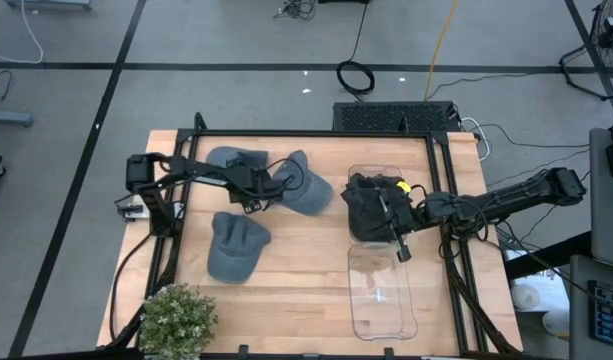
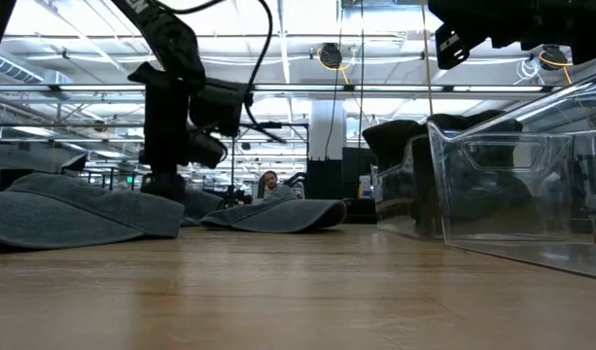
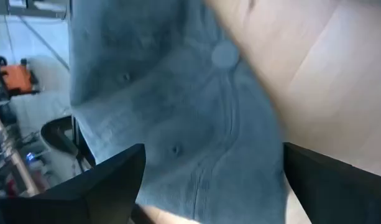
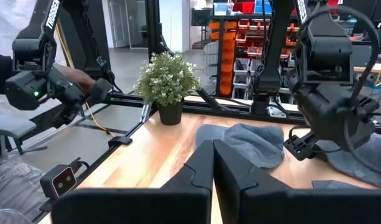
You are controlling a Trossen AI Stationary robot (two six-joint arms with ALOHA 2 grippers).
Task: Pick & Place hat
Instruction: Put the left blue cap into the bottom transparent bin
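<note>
Left gripper [image 1: 269, 187], its fingers [image 3: 109, 186] spread wide and holding nothing, hung low over a grey-blue denim cap [image 3: 178, 124] at about 11 o'clock on the wooden table [image 1: 306, 270], as the overhead camera saw it. Right gripper [image 1: 401, 252], fingers pressed together and empty, hovered at about 3 o'clock over the clear plastic bin [image 1: 381, 295], just beside the black hats [image 1: 371, 208] heaped in a second clear bin behind it. The two bins lay end to end at 3 to 5 o'clock on the table, the near one showing only bare plastic. Three denim caps lay loose on the wood: one [image 1: 234, 158] at 11 o'clock under the left arm, a second [image 1: 308, 185] near 12 o'clock just beside the left gripper, and a third [image 1: 234, 245] nearer the centre-left, at about 9 o'clock, apart from the other two. A potted plant [image 1: 176, 320] with small pale leaves stood at the 7 o'clock corner. From table height, the caps [image 2: 74, 209] sat flat on the boards while the bins' walls [image 2: 511, 185] rose at the picture's right. A person [image 2: 269, 183] sat far off in the room behind.
</note>
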